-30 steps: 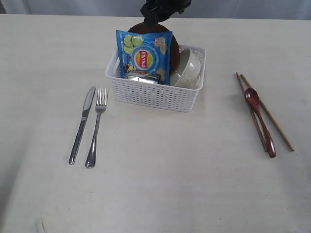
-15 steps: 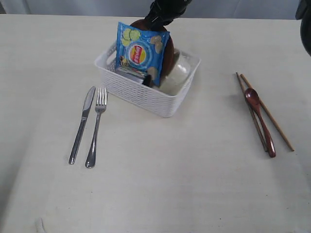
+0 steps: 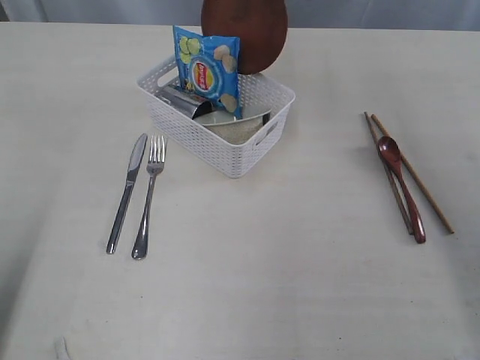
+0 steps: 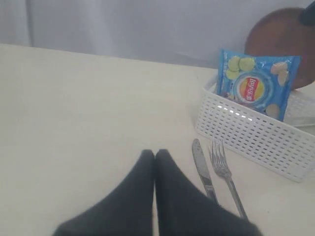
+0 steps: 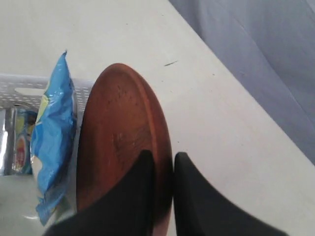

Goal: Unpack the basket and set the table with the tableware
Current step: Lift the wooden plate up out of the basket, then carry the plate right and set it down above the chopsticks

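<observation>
The brown round plate (image 3: 244, 34) hangs on edge above the far side of the white basket (image 3: 247, 159), its top cut off by the frame. My right gripper (image 5: 162, 156) is shut on the rim of the plate (image 5: 120, 142). Inside the basket lie the steel cup (image 3: 180, 101) and the pale bowl (image 3: 240, 126). The knife (image 3: 126, 191) and fork (image 3: 148, 199) lie side by side left of the basket. At the right lie the wooden spoon (image 3: 401, 187) and two chopsticks (image 3: 421, 191). My left gripper (image 4: 155, 152) is shut and empty above the table, well short of the knife (image 4: 203, 169).
A blue chips bag (image 3: 206, 71) stands upright in the basket, just in front of the plate. The basket sits skewed on the cream table (image 3: 262, 285). A grey curtain runs behind the table's far edge.
The right gripper shut on the plate and lifted it up out of the basket. The basket slid left and turned, and the bowl tipped down flat inside it.
</observation>
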Controlling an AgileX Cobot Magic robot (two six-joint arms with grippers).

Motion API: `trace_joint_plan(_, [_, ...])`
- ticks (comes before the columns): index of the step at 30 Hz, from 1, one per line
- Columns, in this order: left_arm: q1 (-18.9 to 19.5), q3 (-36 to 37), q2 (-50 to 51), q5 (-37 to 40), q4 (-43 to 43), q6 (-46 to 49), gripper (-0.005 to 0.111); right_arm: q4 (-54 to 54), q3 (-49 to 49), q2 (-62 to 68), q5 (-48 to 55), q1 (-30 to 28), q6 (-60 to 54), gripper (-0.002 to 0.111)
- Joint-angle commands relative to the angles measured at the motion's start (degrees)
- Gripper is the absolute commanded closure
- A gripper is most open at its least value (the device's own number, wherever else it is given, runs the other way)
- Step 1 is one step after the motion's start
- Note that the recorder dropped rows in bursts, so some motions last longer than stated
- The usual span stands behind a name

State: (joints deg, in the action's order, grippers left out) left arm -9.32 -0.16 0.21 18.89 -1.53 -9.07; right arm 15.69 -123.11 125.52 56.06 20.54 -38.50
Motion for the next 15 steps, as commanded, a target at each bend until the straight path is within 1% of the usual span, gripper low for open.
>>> trace_joint_plan(1, [0.06,0.16,-0.21,-0.63,-0.27,0.03,0.107,0.31,-0.44,-2.58,-0.22,-3.47,0.57,0.109])
trace_joint_plan(4, [0.06,0.16,-0.21,-0.63,-0.27,0.03,0.107,2.45,-0.44,-4.75,-0.31,-5.39,0.75,0.109])
trace_joint_plan(9, [0.06,0.16,-0.21,-0.63,-0.27,0.03,0.107,2.45,0.24,-7.91,-0.21,-9.42,3.58,0.109])
trace_joint_plan(12, [0.06,0.16,-0.21,-0.63,-0.27,0.03,0.107,2.45,2.73,-8.59,-0.47,-12.05,3.85,0.109])
trace_joint_plan(15, [0.06,0.16,-0.21,-0.63,-0.27,0.03,0.107,2.59,6.06,-8.07,-1.96,-15.39,7.22,0.109])
